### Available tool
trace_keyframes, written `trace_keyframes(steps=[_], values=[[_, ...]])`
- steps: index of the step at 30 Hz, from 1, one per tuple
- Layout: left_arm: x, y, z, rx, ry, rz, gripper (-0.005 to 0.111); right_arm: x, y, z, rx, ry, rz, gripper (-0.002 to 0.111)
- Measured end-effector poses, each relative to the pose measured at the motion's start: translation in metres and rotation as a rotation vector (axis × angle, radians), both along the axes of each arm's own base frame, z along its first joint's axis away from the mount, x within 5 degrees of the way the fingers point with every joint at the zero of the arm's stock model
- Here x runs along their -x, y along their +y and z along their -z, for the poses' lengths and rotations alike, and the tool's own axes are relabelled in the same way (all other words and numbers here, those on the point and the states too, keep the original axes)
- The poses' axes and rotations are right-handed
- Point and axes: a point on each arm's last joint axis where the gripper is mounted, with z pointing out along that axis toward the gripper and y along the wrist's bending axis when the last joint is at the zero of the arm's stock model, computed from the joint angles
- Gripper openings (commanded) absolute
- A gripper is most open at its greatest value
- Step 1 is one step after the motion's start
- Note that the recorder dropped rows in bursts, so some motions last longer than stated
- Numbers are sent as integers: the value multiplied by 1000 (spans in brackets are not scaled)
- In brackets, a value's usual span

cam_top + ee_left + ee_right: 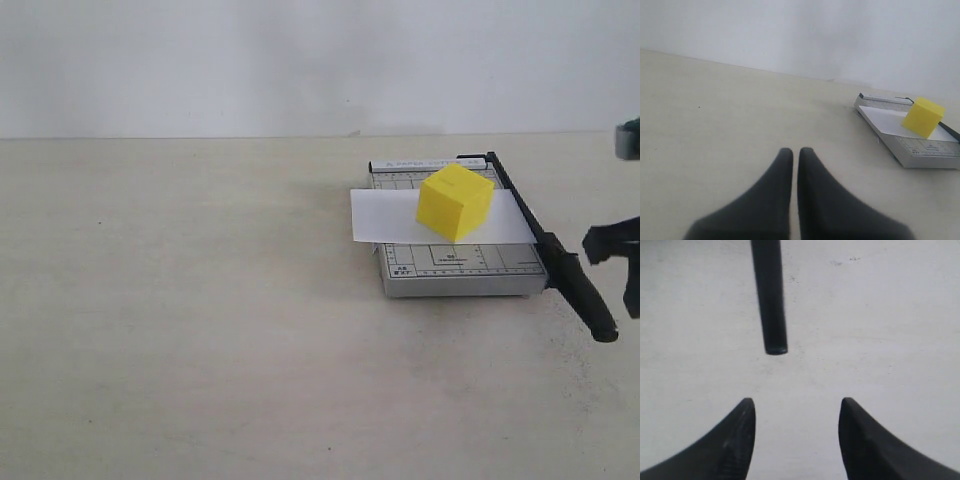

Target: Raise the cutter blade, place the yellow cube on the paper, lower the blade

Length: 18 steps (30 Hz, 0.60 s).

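The yellow cube (455, 202) sits on the white paper (385, 215), which lies across the grey gridded cutter board (455, 265). The cutter blade (553, 250) lies lowered along the board's right edge, its thick black handle end (590, 300) jutting past the front. My right gripper (615, 260) hovers open just right of the handle, touching nothing; its wrist view shows the handle tip (771, 305) ahead of the spread fingers (742, 435). In the left wrist view my left gripper (795, 152) is shut and empty over bare table, with the cube (923, 116) and board (920, 147) far off.
A pale table (200, 320) carries everything and meets a white wall (300, 60) at the back. The left arm does not show in the exterior view. The cutter stands right of centre, near the right border of that view.
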Motion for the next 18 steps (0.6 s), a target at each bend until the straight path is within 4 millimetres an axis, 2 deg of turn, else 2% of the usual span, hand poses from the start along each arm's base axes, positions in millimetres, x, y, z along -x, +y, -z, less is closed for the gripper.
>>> trace_keyframes(steps=[2,5,8,11,14,18], values=[[0,0,0,0,-1,-1,5,18,3,-23,-63,-125,4,40],[0,0,0,0,-1,-1,5,45,5,-50,-153,-408,16,3],[0,0,0,0,-1,-1,5,83,1,-71,-192,-751,1,0],[0,0,0,0,-1,-1,5,121,-5,-77,-199,-1017,-15,0],[0,0,0,0,-3,-2,5,151,-9,-71,-204,-1200,-19,0],[0,0,0,0,-3,-2,5,165,-11,-50,-170,-1279,-48,0]])
